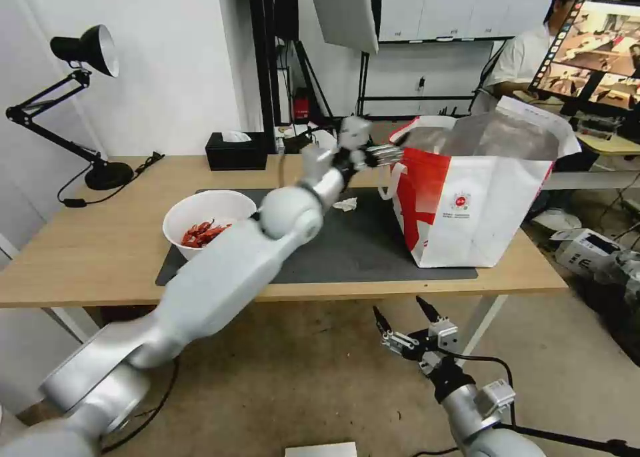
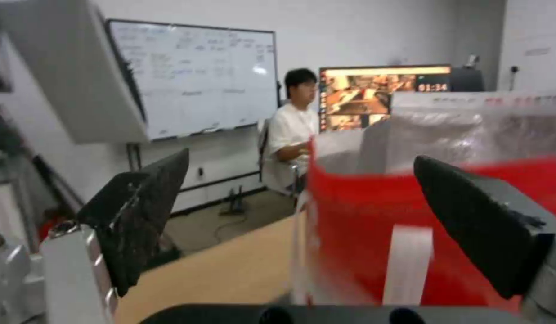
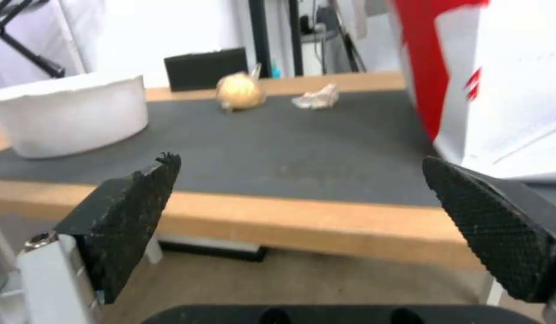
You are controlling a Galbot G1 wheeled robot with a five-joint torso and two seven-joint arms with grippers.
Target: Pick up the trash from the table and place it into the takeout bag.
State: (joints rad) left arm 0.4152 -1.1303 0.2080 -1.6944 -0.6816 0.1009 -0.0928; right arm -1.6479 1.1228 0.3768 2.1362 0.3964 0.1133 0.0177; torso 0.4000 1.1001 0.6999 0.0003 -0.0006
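Tissue [image 1: 345, 204] was crumpled, near weightless and soft; a pinch anywhere across the wad should hold. Knotted bag [image 3: 239, 92] looked squashy, best taken at the knot. Bowl [image 1: 208, 222] of shells was stiff and heavier, so grip the rim. Left gripper [image 1: 381, 154] hung at the takeout bag [image 1: 480, 204] rim, fingers spread, nothing between them. Tissue lay on the mat [image 1: 347, 247] below and behind it, beside the bag's red side; bowl sat well apart at the mat's far left. Right gripper [image 1: 403, 324] was splayed and empty, parked below the table [image 1: 87, 244] front edge.
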